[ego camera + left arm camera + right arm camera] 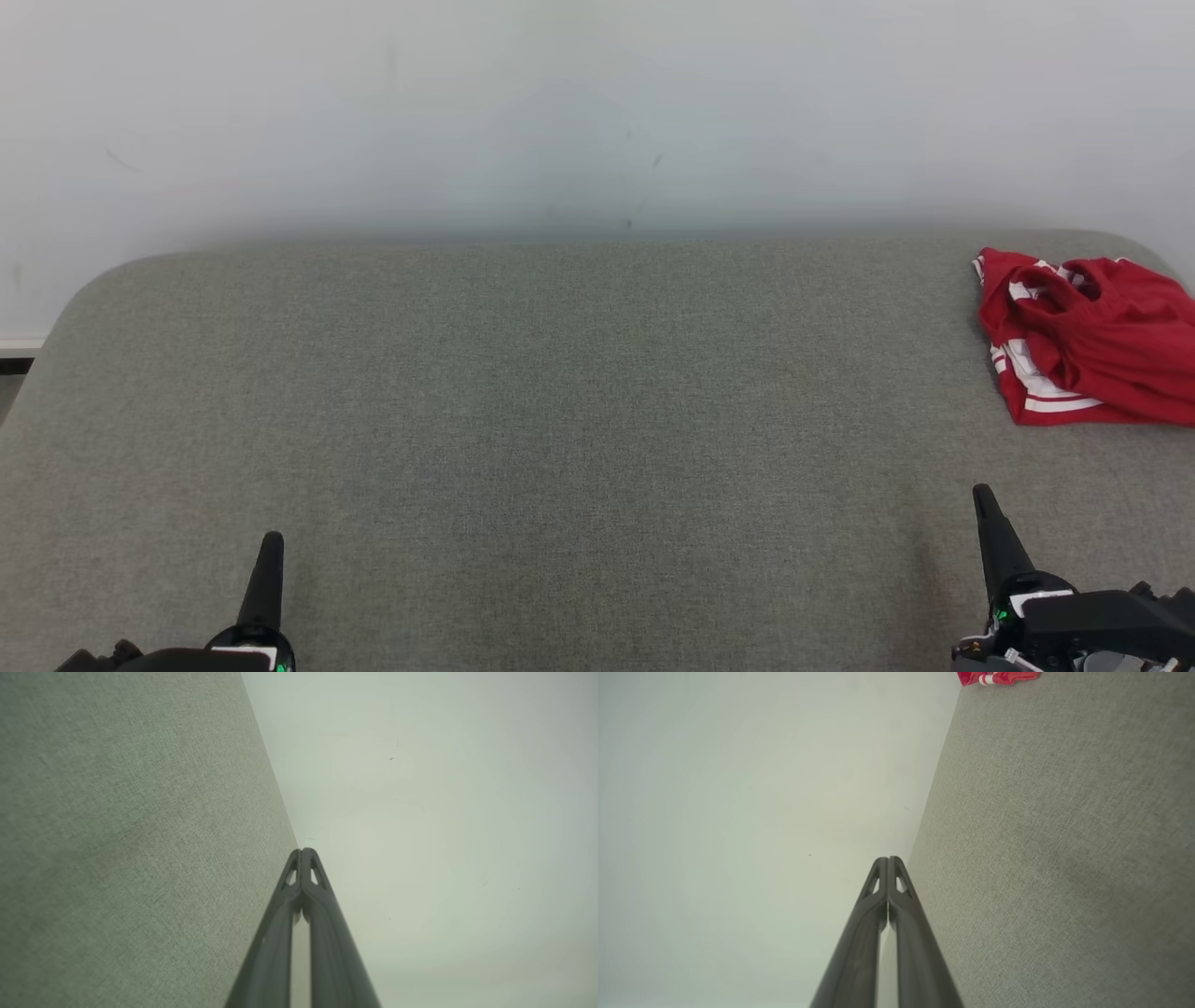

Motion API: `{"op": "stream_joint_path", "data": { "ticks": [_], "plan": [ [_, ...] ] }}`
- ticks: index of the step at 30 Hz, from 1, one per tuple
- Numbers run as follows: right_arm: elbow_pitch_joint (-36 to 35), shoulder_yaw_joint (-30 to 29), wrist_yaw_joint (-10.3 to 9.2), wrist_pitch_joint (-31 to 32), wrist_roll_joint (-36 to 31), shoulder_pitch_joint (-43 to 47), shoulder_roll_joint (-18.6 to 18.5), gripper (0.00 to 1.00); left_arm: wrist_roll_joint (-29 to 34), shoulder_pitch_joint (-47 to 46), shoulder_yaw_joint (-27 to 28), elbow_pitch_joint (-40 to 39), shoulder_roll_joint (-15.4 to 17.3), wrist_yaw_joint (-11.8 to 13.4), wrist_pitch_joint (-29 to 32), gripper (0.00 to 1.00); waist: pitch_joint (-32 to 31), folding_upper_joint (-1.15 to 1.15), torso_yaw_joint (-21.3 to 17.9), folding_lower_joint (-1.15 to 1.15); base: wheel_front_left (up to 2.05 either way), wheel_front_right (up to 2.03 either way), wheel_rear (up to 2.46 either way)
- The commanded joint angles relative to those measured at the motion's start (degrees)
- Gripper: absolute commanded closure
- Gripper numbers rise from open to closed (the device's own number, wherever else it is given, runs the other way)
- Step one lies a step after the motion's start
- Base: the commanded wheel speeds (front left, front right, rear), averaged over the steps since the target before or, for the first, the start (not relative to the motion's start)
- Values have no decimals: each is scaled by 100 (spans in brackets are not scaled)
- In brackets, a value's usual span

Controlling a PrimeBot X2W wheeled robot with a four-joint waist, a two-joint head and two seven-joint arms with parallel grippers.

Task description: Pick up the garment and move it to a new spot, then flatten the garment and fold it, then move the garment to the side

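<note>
- Garment: red with white stripes, crumpled in a heap on the grey surface, well beyond and right of the right gripper fingertips.
- Left gripper, right gripper: fingers pressed together, empty.

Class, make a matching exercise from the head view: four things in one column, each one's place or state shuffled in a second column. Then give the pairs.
1. crumpled red garment with white stripes
2. left gripper, dark-fingered
3. right gripper, dark-fingered
4. pale plain wall

a. lower right, shut
b. beyond the grey fabric surface
c. far right, lying on the surface
d. lower left, shut

Pairs: 1-c, 2-d, 3-a, 4-b
</note>
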Motion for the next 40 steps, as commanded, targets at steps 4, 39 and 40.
{"op": "stream_joint_path", "data": {
  "ticks": [4,39,40],
  "plan": [
    [-13,-45,-9,66,269,-92,15,100,-296,-113,33,-3,-4,6,76,100,7,0,-4,0,0,0,0],
    [34,-165,-12,335,1195,-219,42,100,-1354,-235,97,29,-9,7,338,100,47,0,-26,0,0,0,0],
    [35,-166,-12,335,1194,-218,42,100,-1354,-235,97,27,-9,7,338,100,47,0,-26,0,0,0,0]
  ]
}}
